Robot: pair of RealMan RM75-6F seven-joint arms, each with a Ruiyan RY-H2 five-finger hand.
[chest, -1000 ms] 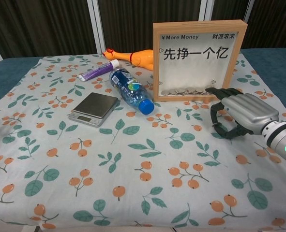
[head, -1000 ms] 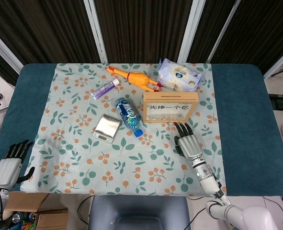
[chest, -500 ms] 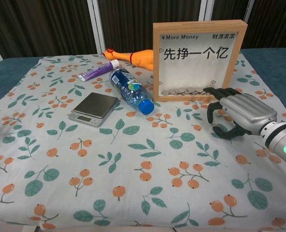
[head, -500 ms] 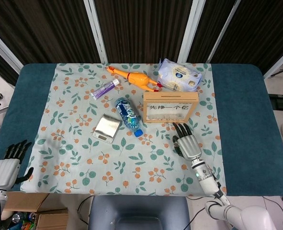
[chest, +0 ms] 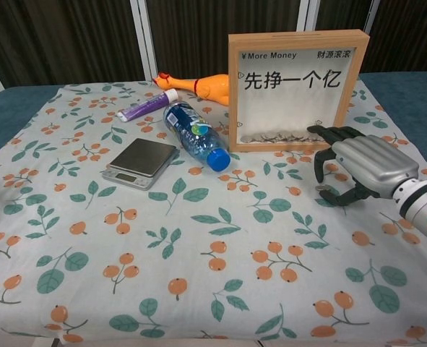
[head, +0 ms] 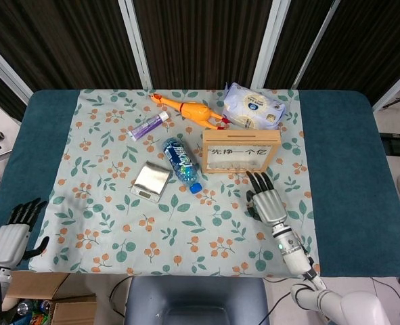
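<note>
While resting on the table with fingers half-closed on a coin just in front of the wooden frame (chest: pixel 297 90), the right hand (chest: pixel 359 168) is risking toppling it by nudging.

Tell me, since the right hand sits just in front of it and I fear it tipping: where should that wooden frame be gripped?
Probably by its right upright edge, coming from the right. The wooden frame stands upright, tall and thin, so a push on its front could topple it. The right hand is half-closed beside its lower right corner, and the bottle crowds the left side.
</note>
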